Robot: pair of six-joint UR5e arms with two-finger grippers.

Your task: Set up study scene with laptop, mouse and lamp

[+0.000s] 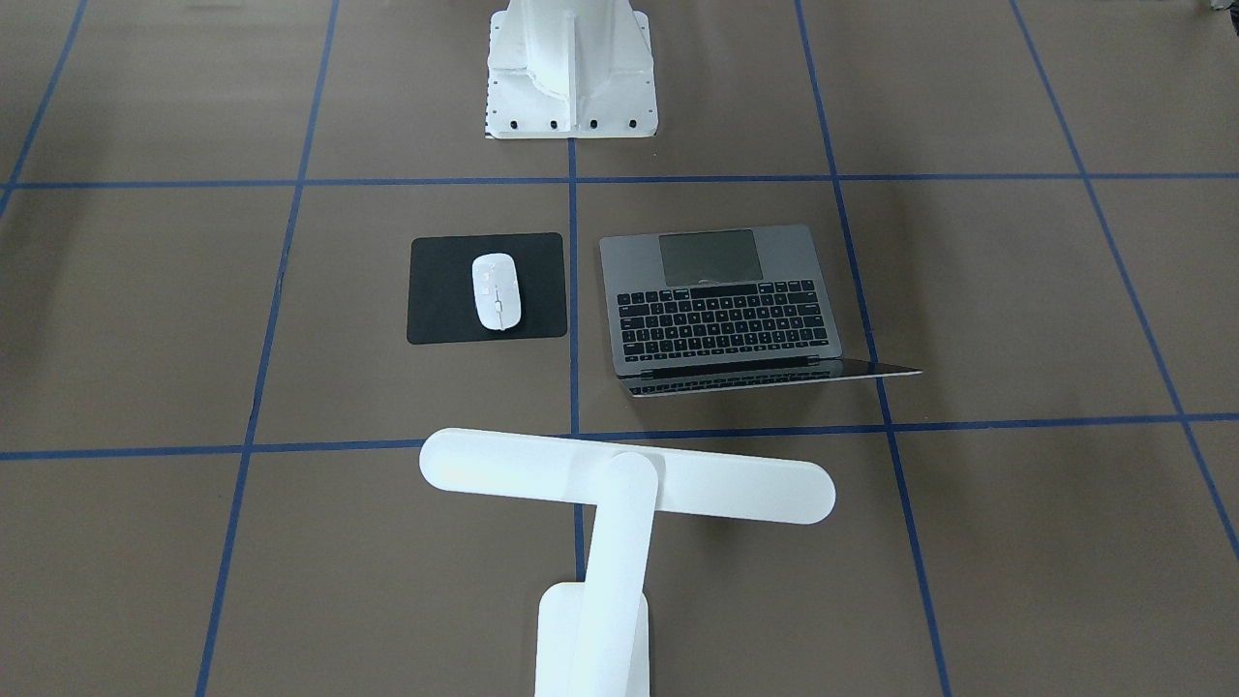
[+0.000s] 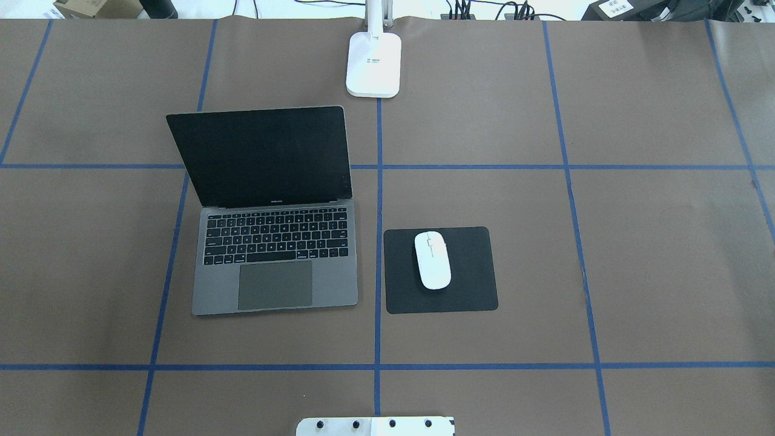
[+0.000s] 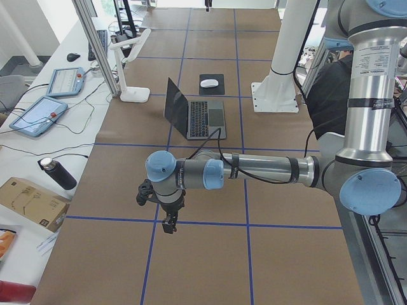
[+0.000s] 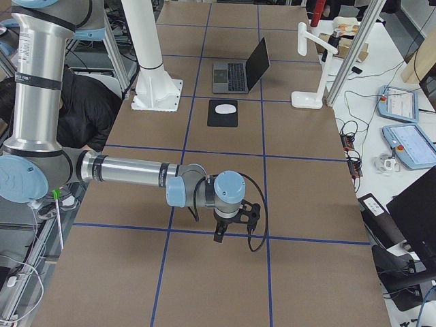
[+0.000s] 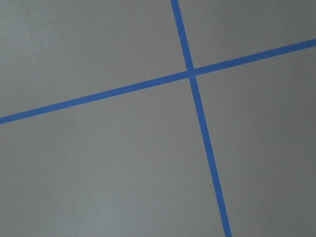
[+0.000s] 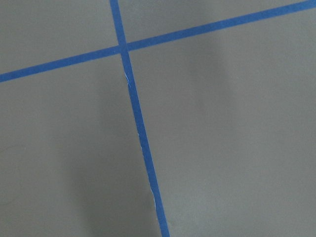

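— How far along was the setup?

— Finished, by my judgement. The laptop stood open, its dark screen raised and its keyboard facing the robot. The mouse lay on a black mouse pad just beside the laptop, on the robot's right of it. The lamp stood upright beyond the laptop's screen, a little toward the mouse's side.

— Anything left?

— Nothing obvious. The screen was black, and I couldn't tell whether the lamp was lit.

— And the arms?

— The left gripper and the right gripper hung over bare table, well apart from the laptop, one on either side of it. They showed only in the side views, and their jaws were parted.

— How did the pieces look?

— A slim grey laptop, a glossy white mouse and a plain white T-shaped lamp.
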